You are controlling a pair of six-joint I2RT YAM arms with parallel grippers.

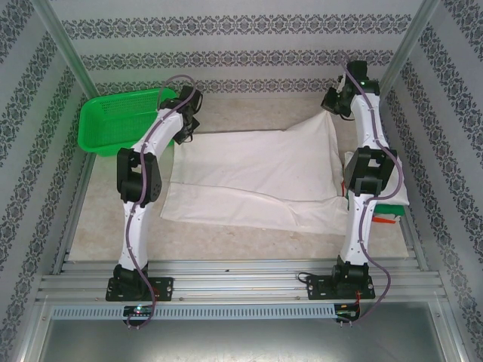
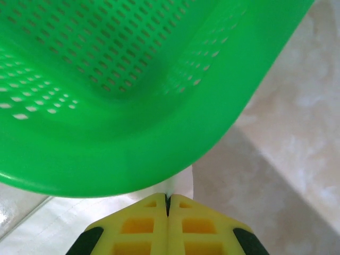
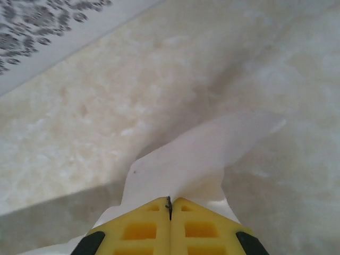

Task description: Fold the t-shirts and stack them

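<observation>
A white t-shirt (image 1: 256,177) lies spread across the middle of the table. My left gripper (image 1: 183,127) is at its far left corner, next to the green basket. In the left wrist view that gripper (image 2: 168,199) is shut, with a sliver of white t-shirt (image 2: 181,183) pinched between its yellow pads. My right gripper (image 1: 334,107) is at the far right corner, which is lifted into a peak. Its yellow pads (image 3: 170,202) are shut on a fold of the t-shirt (image 3: 196,154). Folded t-shirts (image 1: 392,197) with an orange-red and green edge lie at the right, partly hidden by the right arm.
The green mesh basket (image 1: 121,121) stands at the far left, and its rim (image 2: 133,159) hangs close over the left fingers. The pale marbled tabletop (image 1: 249,113) is bare behind the shirt. Patterned walls and metal posts enclose the table.
</observation>
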